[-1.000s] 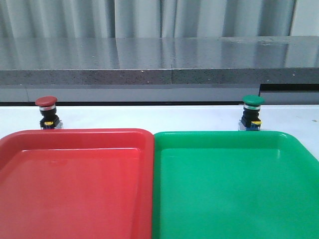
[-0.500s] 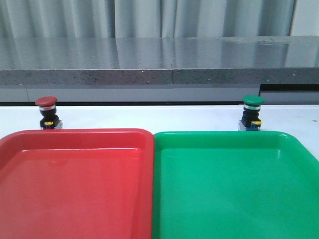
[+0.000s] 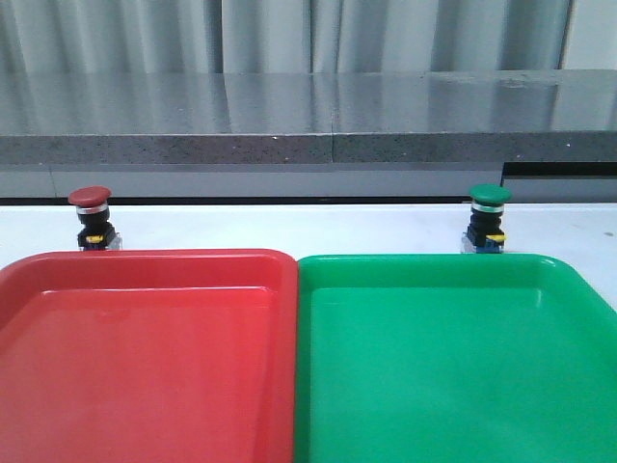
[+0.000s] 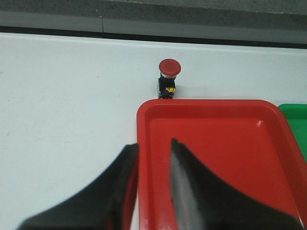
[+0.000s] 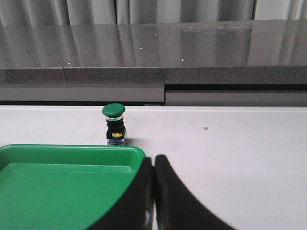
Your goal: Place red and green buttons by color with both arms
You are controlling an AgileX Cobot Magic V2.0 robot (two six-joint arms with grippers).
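While the left gripper (image 4: 153, 153) hangs with a narrow gap between its fingers, empty, over the rim of the one red tray (image 4: 211, 143), the right gripper (image 5: 153, 165) is pressed closed beside the one green tray (image 5: 57, 182). One red button (image 3: 92, 218) and one green button (image 3: 487, 220) stand upright on the white table (image 3: 289, 227), each just behind its matching tray. Behind runs a grey stone ledge (image 3: 308, 116) and pale curtains (image 3: 289, 34). No writing is legible
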